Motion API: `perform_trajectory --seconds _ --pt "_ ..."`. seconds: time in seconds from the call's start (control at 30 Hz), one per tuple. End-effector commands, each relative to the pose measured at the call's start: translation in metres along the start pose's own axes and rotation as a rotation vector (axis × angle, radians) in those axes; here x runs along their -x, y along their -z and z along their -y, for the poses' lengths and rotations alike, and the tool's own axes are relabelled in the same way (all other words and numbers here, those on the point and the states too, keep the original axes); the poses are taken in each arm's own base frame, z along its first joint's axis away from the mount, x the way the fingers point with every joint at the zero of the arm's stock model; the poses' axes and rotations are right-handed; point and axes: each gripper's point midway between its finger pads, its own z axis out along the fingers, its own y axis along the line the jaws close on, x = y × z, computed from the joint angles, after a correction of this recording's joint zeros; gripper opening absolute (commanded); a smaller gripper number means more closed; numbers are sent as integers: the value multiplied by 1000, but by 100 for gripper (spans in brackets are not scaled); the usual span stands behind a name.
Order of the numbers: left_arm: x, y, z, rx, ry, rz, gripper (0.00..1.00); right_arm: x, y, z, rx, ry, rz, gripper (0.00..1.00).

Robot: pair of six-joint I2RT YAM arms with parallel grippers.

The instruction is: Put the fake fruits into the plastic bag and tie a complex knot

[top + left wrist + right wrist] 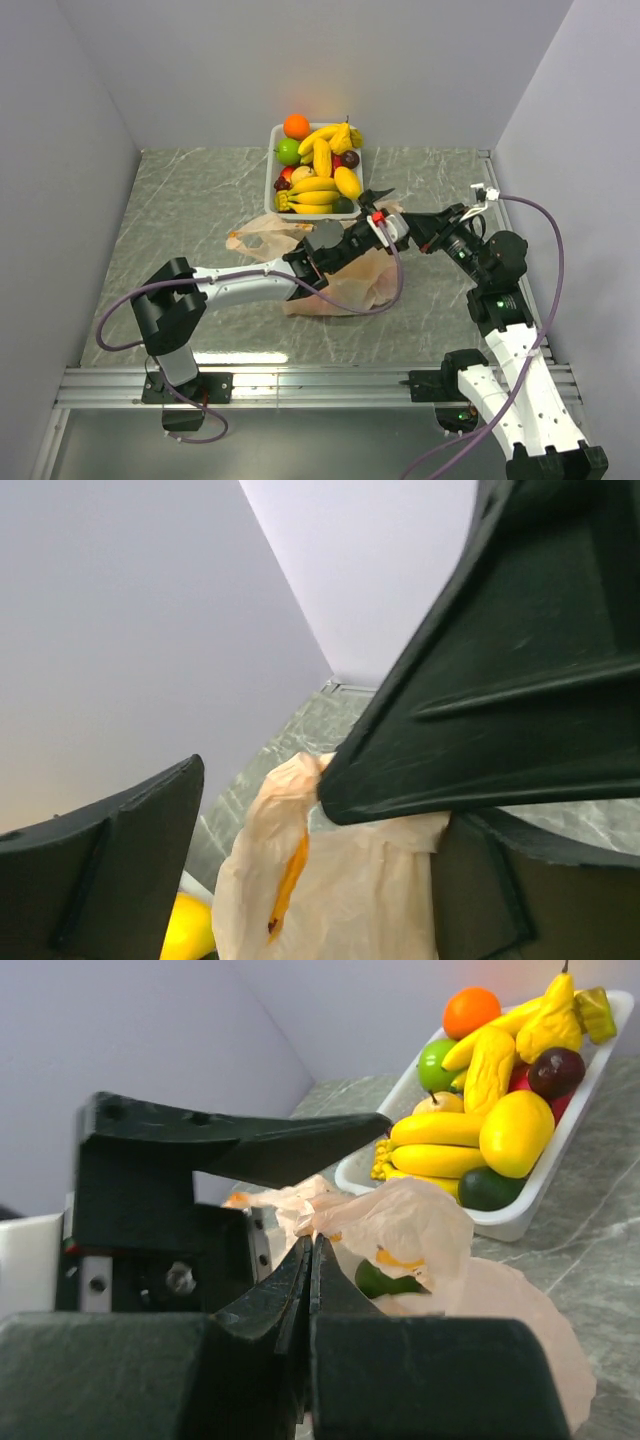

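Observation:
The fake fruits (pixel 318 172) fill a white tray (pixel 274 140): bananas, an orange, a lime, dark plums. The peach plastic bag (pixel 345 285) lies crumpled just in front of it, one handle (pixel 262 238) trailing left. Through its film a green fruit (pixel 385 1282) shows inside. My right gripper (pixel 313 1242) is shut on the bag's raised edge (pixel 400 1220). My left gripper (pixel 260 790) is open, its fingers (pixel 130 860) standing wide on either side of the lifted bag (pixel 340 880). The two grippers, left (pixel 378 205) and right (pixel 397 228), meet over the bag's far side. No knot shows.
The tray (pixel 520 1220) stands close behind the bag, near the back wall. A yellow fruit (pixel 190 930) shows under my left finger. Grey walls close in the marbled table (pixel 180 210) on three sides. A purple cable (pixel 395 280) loops across the bag.

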Motion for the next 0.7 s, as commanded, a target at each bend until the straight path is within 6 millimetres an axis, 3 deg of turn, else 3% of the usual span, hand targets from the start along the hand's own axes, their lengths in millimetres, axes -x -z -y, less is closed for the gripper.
perform_trajectory --seconds 0.0,0.03,0.13,0.2,0.23,0.27,0.3,0.33,0.37,0.47,0.53,0.67 --pt "18 -1 -23 44 55 56 80 -4 7 -16 55 11 -27 0" --pt "17 1 -22 35 65 56 64 -5 8 -16 55 12 -27 0" --pt "13 11 -11 -52 121 43 39 -3 8 -18 67 35 -29 0" --pt "8 18 5 -153 185 11 29 -1 6 -22 89 49 -32 0" --pt "6 19 7 -175 209 -2 18 3 6 -26 107 71 -32 4" --pt "5 22 7 -188 256 -18 11 4 4 -26 113 84 -41 20" --pt "6 24 9 -211 272 -13 4 7 5 -27 111 107 -45 27" --pt "6 25 7 -211 291 -13 0 14 6 -30 124 174 -40 35" --pt "7 28 2 -213 323 -10 0 17 9 -24 107 199 -44 57" --pt "15 32 -2 -265 350 15 1 20 17 -21 144 316 -59 96" --pt "20 36 4 -342 371 34 1 22 24 -8 143 403 -74 100" --pt "33 36 3 -445 438 58 1 2 27 6 229 499 -157 100"
